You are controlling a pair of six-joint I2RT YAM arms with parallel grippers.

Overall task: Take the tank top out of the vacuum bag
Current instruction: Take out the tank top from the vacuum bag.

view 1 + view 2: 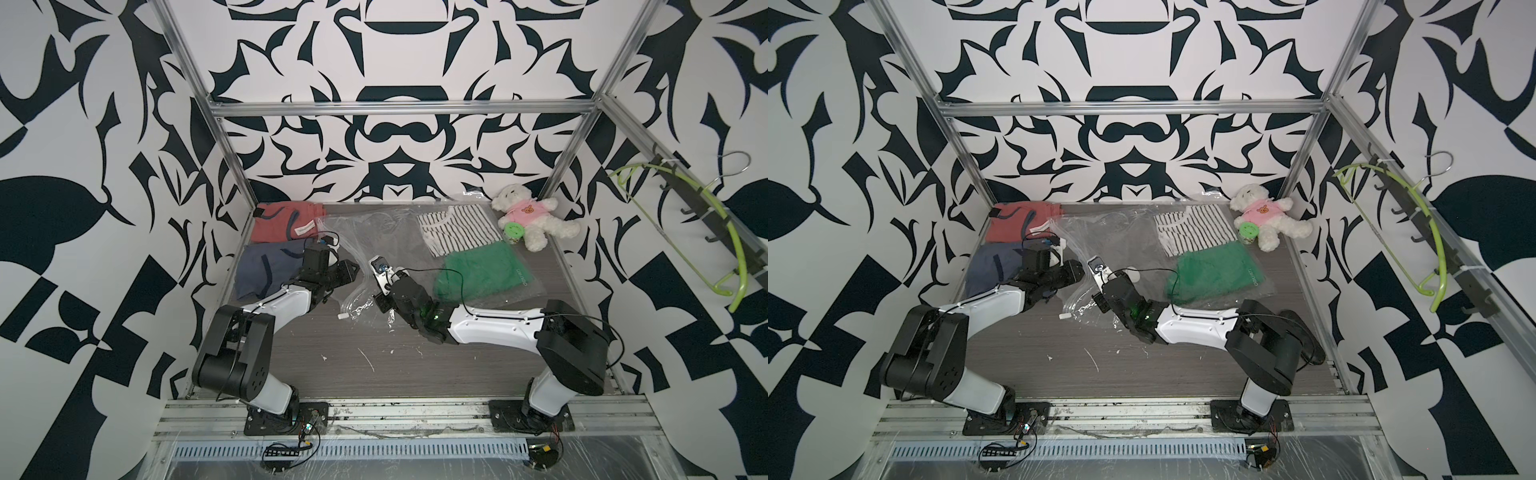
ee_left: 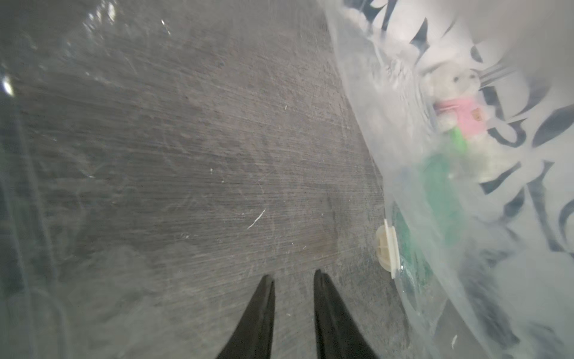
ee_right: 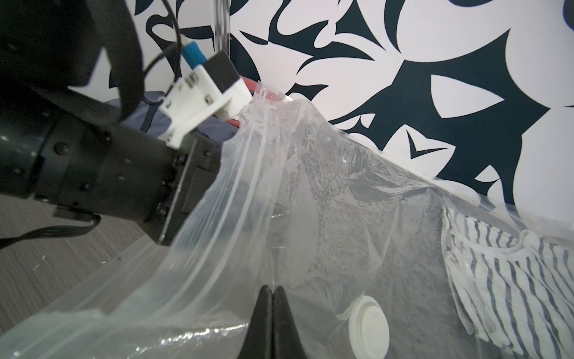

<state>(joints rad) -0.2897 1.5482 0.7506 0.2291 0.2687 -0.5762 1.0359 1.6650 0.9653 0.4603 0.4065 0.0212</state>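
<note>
The clear vacuum bag [image 1: 374,232] [image 1: 1104,232] lies crinkled mid-table, its white slider clip [image 1: 343,316] near the front edge. A black-and-white striped tank top [image 1: 457,228] [image 1: 1194,228] [image 3: 503,279] lies inside at the far right end. My right gripper [image 3: 272,289] [image 1: 388,276] is shut on the bag's upper film and holds it raised like a tent, beside the round white valve [image 3: 369,329] [image 2: 386,245]. My left gripper [image 2: 293,279] [image 1: 353,270] reaches into the bag's mouth. Its fingers stand narrowly apart over the table, with nothing between them.
A green garment [image 1: 482,270] lies inside the bag too, in front of the striped top. A white teddy bear [image 1: 528,216] with a green cup sits at the back right. Red [image 1: 282,224] and blue [image 1: 266,266] garments lie at the back left. A green hanger [image 1: 706,232] hangs on the right wall.
</note>
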